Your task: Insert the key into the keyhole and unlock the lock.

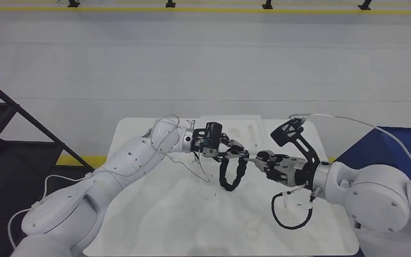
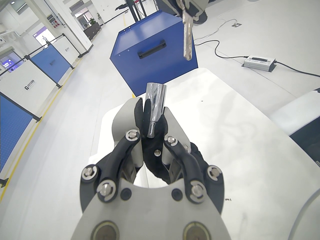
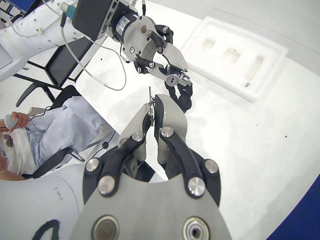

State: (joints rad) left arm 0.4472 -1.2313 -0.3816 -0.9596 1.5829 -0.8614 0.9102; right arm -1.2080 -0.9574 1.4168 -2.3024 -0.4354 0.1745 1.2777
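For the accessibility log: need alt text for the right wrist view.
The right gripper pinches a key edge-on, its tip close to but short of the lock, which the left gripper holds with the keyhole facing it. The lock's black cable loop hangs below it, and a white foam tray lies on the white table behind.

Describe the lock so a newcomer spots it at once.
Start at the white table: above its middle two arms nearly meet tip to tip. The left gripper is shut on the lock, a short chrome cylinder with a keyhole in its round end face. Unlike the flat key in the right gripper, it trails a black cable loop hanging beneath.
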